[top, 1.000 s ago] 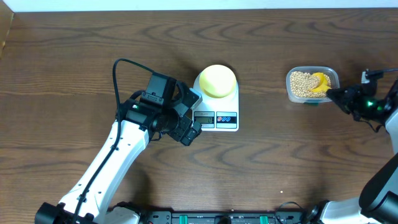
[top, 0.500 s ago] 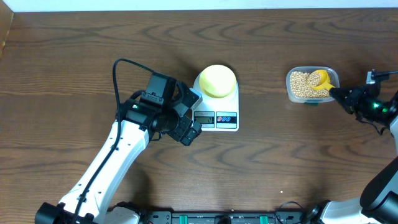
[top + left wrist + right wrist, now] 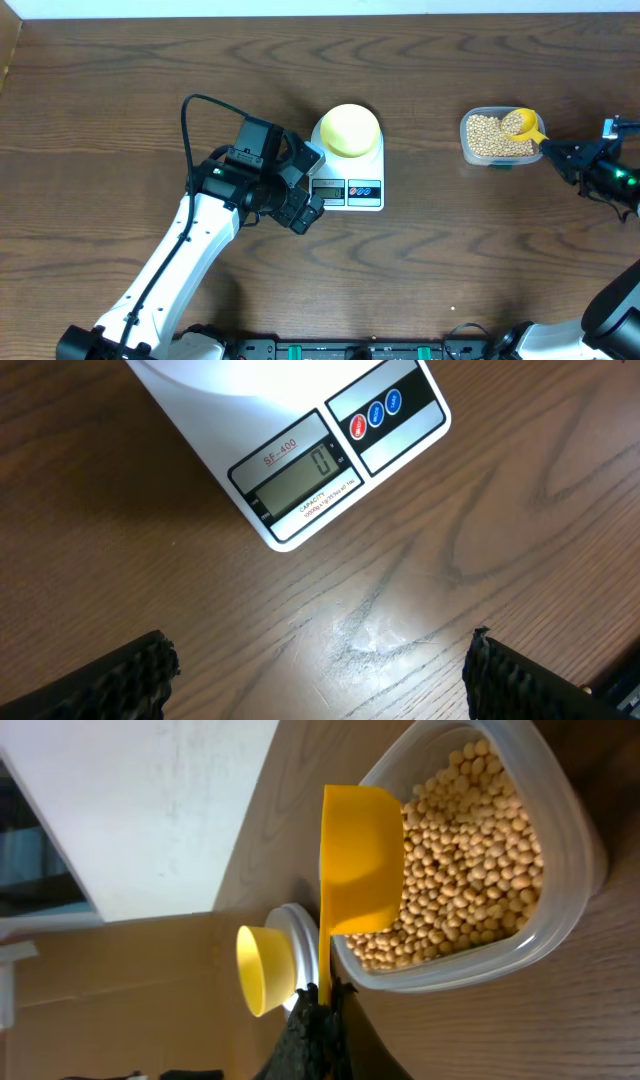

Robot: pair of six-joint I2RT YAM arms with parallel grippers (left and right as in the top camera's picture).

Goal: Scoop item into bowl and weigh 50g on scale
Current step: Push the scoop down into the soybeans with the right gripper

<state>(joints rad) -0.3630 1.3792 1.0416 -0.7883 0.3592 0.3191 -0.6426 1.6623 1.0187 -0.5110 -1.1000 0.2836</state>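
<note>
Counter (image 3: 450, 260): dark wood grain, carrying everything below.
Scale (image 3: 347, 165): white and flat, near the middle of the counter; in the left wrist view, front edge close up with a display reading 0, the marking SF-400 and a red and two blue buttons beside it.
Bowl (image 3: 350, 130): pale yellow-green, seated on the back part of the scale, narrower than the platform; nothing visible inside from overhead.
Beans (image 3: 485, 137): tan and pea-sized, heaped in the container, well apart from the bowl and to the right of it.
Container (image 3: 470, 150): clear plastic with rounded corners, standing on the counter at right, more than half full.
Scoop (image 3: 522, 125): bright yellow, cup over the far right corner of the container, handle pointing toward the right arm (image 3: 600, 170); seemingly carrying a few beans, though hard to tell from overhead.
Right jaws: pressed together on the end of the scoop handle, seen in the right wrist view just outside the container wall.
Left arm (image 3: 200, 240): angled in from the lower left, wrist just beside the scale's front left corner.
Left jaws: wide apart and holding nothing, dark ribbed fingers (image 3: 120, 680) at the bottom corners of the left wrist view, above bare wood in front of the scale.
</note>
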